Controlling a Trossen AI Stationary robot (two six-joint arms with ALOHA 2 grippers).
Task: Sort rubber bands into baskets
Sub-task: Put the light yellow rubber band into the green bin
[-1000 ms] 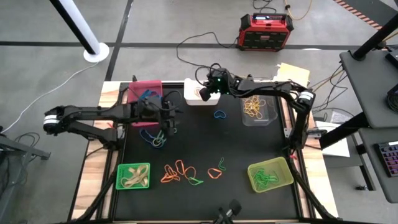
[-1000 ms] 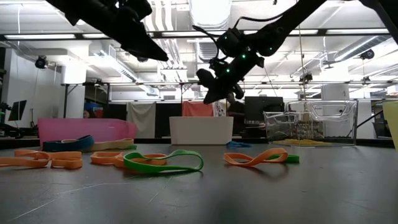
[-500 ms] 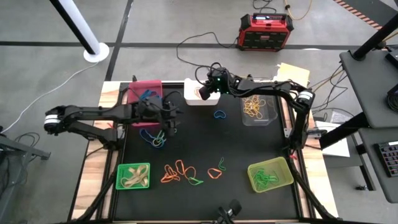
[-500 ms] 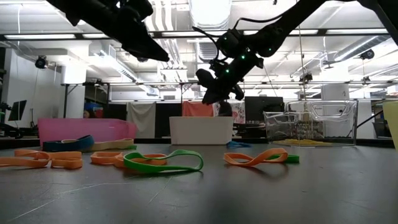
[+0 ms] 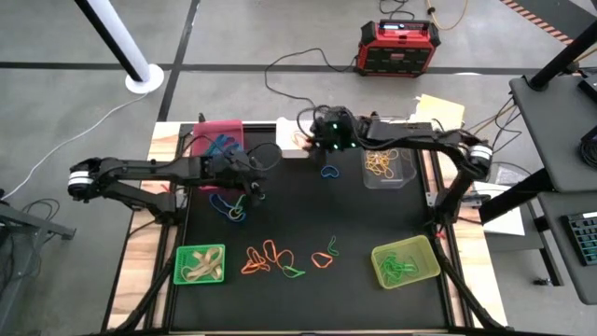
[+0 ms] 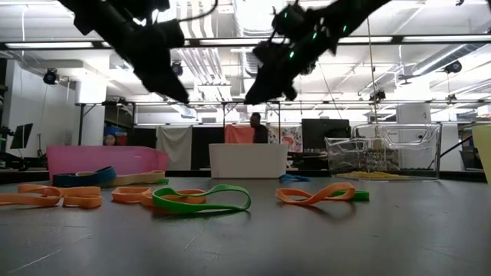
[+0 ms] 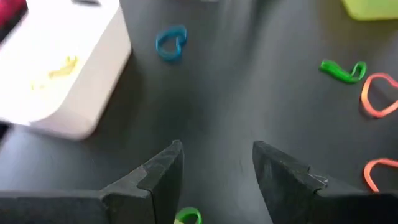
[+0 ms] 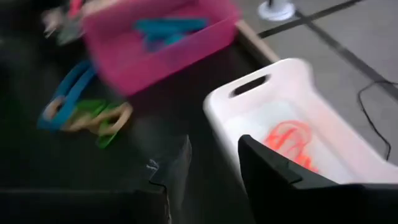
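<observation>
My right gripper (image 8: 214, 168) (image 5: 313, 141) hangs open above the near-right side of the white basket (image 8: 311, 99) (image 5: 287, 142), in which an orange rubber band (image 8: 292, 140) lies. My left gripper (image 7: 217, 158) (image 5: 252, 185) is open above the black mat, beside a pile of blue, green and tan rubber bands (image 5: 229, 206); nothing is between its fingers. A blue rubber band (image 5: 329, 171) (image 7: 170, 43) lies near the white basket. Orange and green rubber bands (image 5: 270, 259) lie toward the near edge. The magenta basket (image 5: 219, 140) holds blue bands.
The clear basket (image 5: 387, 166) with tan bands stands at the far right, the bright green basket (image 5: 201, 264) at the near left, the yellow-green basket (image 5: 405, 262) at the near right. A red-and-black box (image 5: 398, 47) and cables lie on the floor beyond the table.
My right gripper has opened and gone up over the white basket. My left gripper has come down a little toward the mat, still open.
</observation>
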